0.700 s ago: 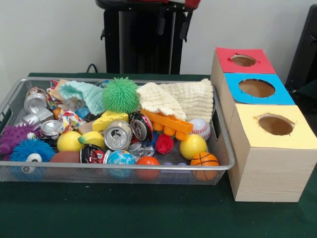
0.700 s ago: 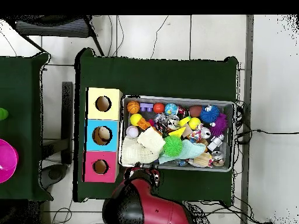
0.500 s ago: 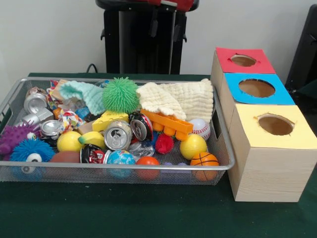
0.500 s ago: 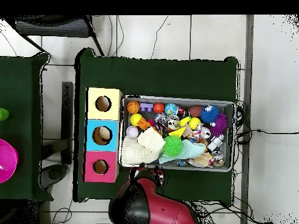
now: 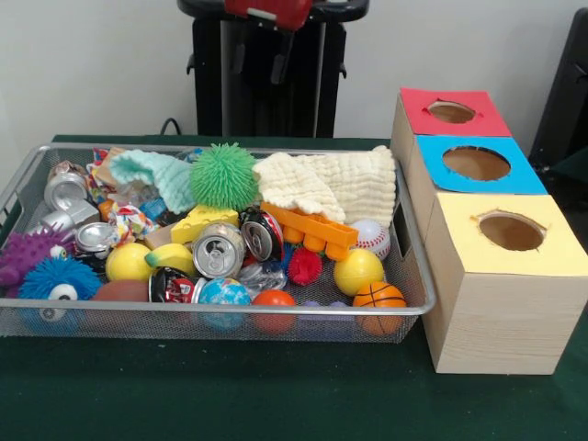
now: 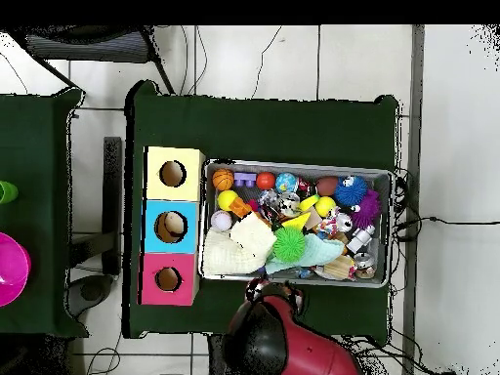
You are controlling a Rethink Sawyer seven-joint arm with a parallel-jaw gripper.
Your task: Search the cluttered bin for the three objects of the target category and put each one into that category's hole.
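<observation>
On green table: bin (image 5: 415, 308) silver wire mesh, full of toys | hole (image 5: 451, 112) round, red-topped box | tool (image 5: 260, 57) open and empty

End effector (image 5: 260, 57) cut off at the front view's top edge, its fingers open and empty.

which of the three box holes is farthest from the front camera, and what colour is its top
The hole in the red-topped box. It sits at the far end of the row, behind the blue-topped box in the middle and the yellow-topped box nearest the camera.
</observation>
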